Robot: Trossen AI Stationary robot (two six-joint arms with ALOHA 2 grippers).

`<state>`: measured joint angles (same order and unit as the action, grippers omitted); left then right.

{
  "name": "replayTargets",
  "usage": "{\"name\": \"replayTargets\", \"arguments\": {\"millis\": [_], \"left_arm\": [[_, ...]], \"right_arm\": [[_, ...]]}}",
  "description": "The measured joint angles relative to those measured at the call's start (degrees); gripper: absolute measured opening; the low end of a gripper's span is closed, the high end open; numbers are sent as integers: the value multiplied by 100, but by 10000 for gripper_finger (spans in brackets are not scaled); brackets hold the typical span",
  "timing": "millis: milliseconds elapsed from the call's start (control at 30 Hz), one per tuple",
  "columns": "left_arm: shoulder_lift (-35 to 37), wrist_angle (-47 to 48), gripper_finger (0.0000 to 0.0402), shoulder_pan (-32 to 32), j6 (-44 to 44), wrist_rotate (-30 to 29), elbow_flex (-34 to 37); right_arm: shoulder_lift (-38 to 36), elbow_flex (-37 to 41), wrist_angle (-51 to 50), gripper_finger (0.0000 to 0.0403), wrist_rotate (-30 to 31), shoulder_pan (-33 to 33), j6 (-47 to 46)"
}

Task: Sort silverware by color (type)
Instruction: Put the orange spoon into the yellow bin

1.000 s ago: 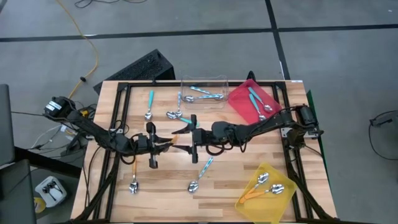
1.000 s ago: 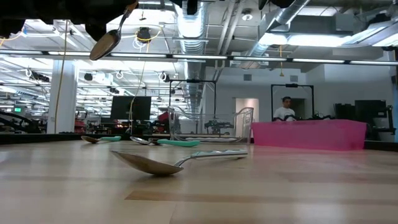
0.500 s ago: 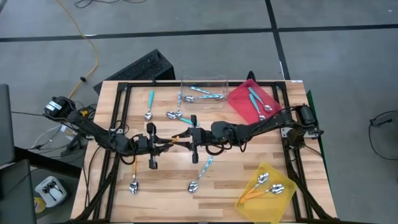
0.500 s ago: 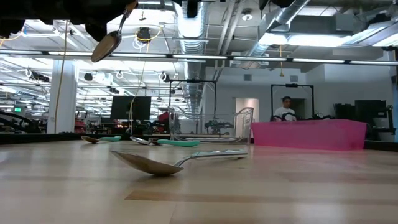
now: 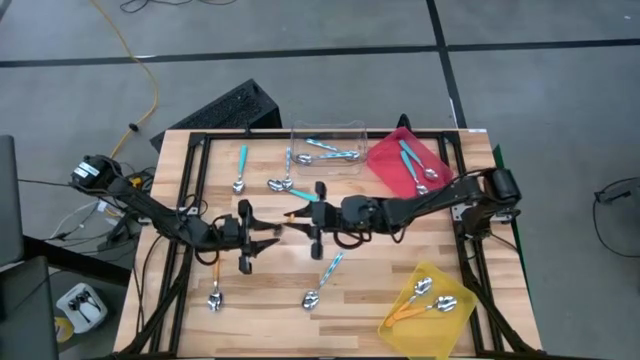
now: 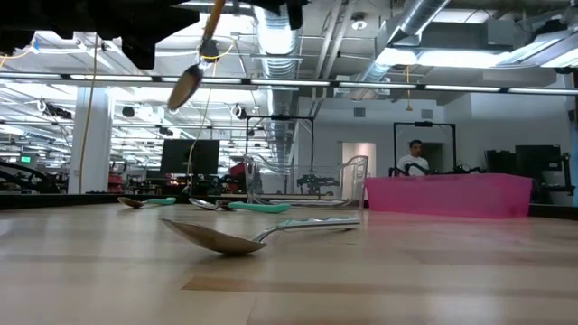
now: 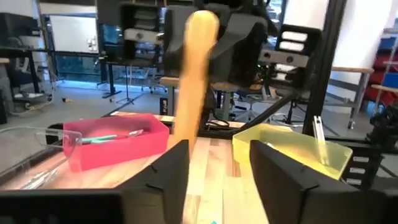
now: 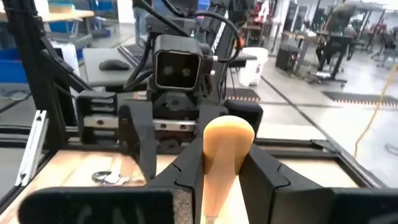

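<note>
right gripper sits mid-table, fingers pressed onto the orange-handled spoon — in the right wrist view the orange handle is squeezed between both dark fingers. left gripper faces it from just beside, fingers spread; in its wrist view the handle stands at the left finger's tip w/ a gap only on the right finger's side. spoon hangs in the air in the low view, bowl down, tilted.

other spoons: a teal-handled one near the front centre, an orange-handled one front left, a teal one back left, more by the clear tray. clear tray holds light blue/teal spoons, red tray holds teal ones, yellow tray holds orange-handled ones.

surface: light wood-plank table w/ black frame rails. floor around is grey w/ dark lines, a yellow cable trailing back left. low view shows a big lab hall — ceiling ducts, strip lights, monitors, a person far behind the red tray.
</note>
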<state>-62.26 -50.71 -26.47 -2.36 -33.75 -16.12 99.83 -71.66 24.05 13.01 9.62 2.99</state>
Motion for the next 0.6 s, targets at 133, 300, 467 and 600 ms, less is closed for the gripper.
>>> {"name": "replayTargets", "arguments": {"millis": [133,300,467,600], "left_arm": [[2,12,184,-1,-138,-8,0],[2,34,195,-1,-173,16,0],[2,246,195,-1,-494,32,0],[2,542,195,-1,-672,32,0]], "right_arm": [[-442,-2,-867,98,309,112,-217],[-1105,-2,-2039,98,866,304,-283],[-1952,-4,-3440,98,975,531,-781],[-2559,-7,-4578,98,976,770,-1448]]}}
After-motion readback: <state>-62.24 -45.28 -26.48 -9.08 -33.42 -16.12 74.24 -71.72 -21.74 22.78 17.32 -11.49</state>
